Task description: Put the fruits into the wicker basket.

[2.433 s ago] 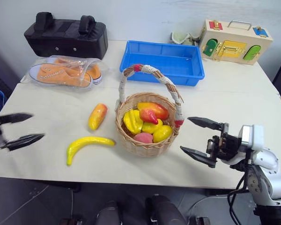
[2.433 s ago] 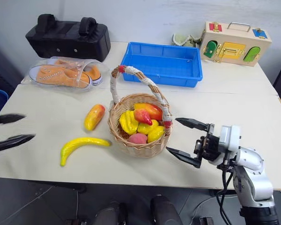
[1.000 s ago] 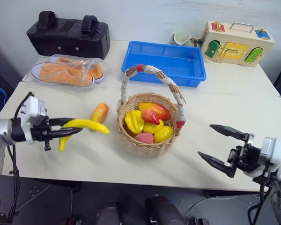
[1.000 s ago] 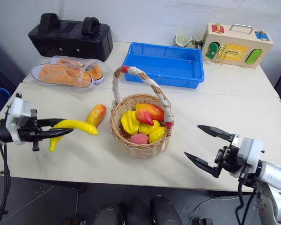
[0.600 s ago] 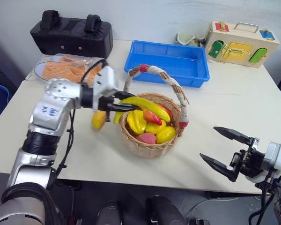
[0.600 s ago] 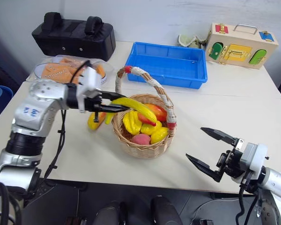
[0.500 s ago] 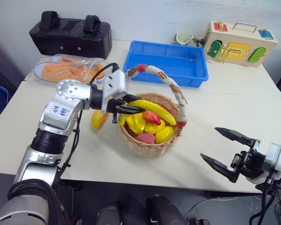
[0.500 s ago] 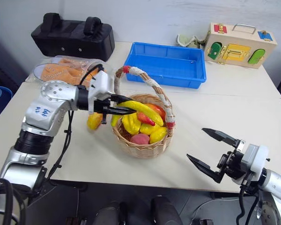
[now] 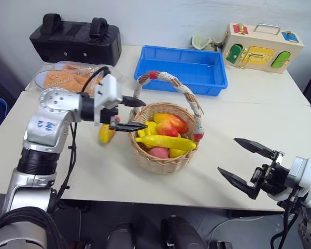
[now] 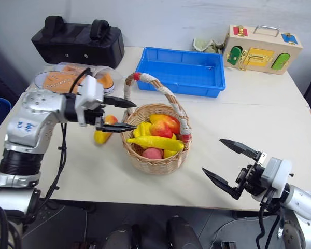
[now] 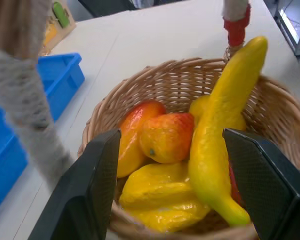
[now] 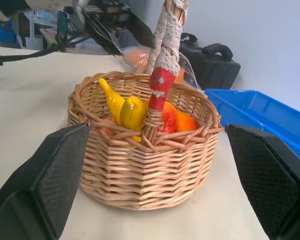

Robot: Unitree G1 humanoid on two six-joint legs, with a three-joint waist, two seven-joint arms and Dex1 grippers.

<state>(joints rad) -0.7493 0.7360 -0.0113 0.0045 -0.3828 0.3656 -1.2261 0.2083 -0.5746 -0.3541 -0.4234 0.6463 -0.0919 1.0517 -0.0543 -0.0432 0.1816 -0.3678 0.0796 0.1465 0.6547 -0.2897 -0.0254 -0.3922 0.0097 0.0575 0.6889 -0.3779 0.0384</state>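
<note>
The wicker basket (image 9: 161,163) stands mid-table with several toy fruits in it. A yellow banana (image 9: 168,141) lies across them, free of any grip. My left gripper (image 9: 143,114) hovers open at the basket's left rim, level and pointing over it, with nothing between its fingers. In the left wrist view the banana (image 11: 225,125) lies in the basket between the spread fingers (image 11: 90,190). An orange-yellow mango (image 10: 100,136) rests on the table left of the basket, partly hidden behind that gripper. My right gripper (image 9: 228,155) stands open and empty to the right of the basket (image 12: 140,165).
Behind the basket sits a blue plastic tray (image 9: 181,68). Orange shoes in a clear bag (image 9: 67,78) and a black bag (image 9: 75,39) are at the back left. A wooden lock box (image 9: 262,45) stands at the back right. The table's front edge runs close to my right gripper.
My left gripper has opened and let go of the banana, which now lies in the basket on the other fruits. The right gripper has moved slightly away from the basket.
</note>
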